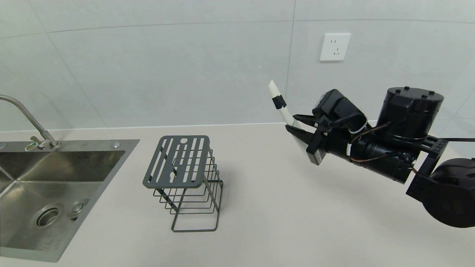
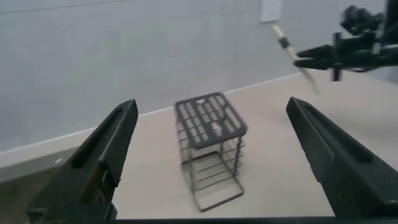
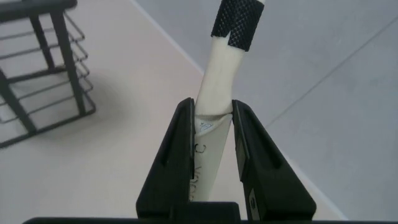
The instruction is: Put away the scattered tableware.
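My right gripper (image 1: 293, 123) hangs above the counter, right of the rack, and is shut on a white utensil (image 1: 282, 108) with a black band near its upper end; it looks like a knife. The utensil stands tilted, its banded end up toward the wall. In the right wrist view the fingers (image 3: 184, 143) clamp the cream shaft (image 3: 214, 93) below the black band. A dark grey wire rack (image 1: 182, 174) with a slotted top stands on the counter left of it. My left gripper (image 2: 211, 107) is open with nothing in it, held back from the rack (image 2: 210, 127).
A steel sink (image 1: 85, 163) with a faucet (image 1: 26, 115) is set into the counter at the left. A wall socket (image 1: 335, 46) sits on the tiled wall behind. Bare beige counter (image 1: 267, 207) spreads in front of and right of the rack.
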